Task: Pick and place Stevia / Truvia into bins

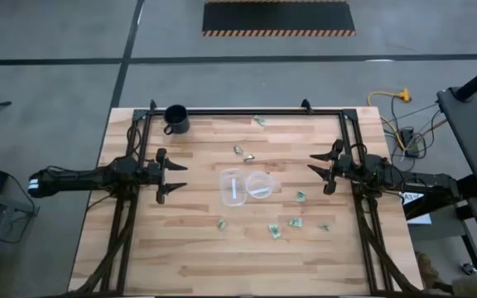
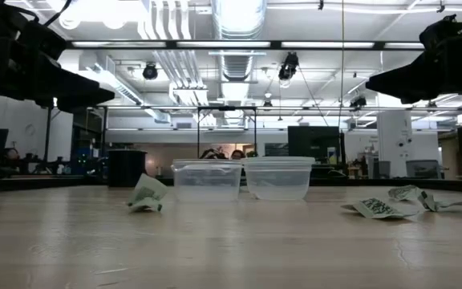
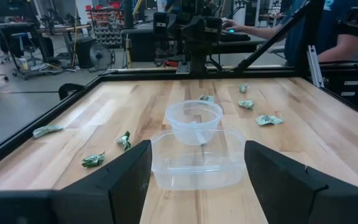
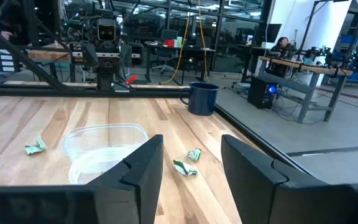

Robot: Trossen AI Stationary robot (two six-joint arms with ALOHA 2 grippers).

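Note:
Two clear bins stand side by side at the table's middle: a squarish one and a round one, also the squarish bin and round bin in the left wrist view. Several crumpled green-white Stevia packets lie scattered around them, such as one packet, another and a far one. My left gripper hovers open at the table's left, fingers pointing at the bins. My right gripper hovers open at the right. Neither touches anything.
A black mug stands near the far left corner. A black metal frame runs along the far edge and both sides of the wooden table. A person sits beyond the table's right side. Bare wood lies along the near edge.

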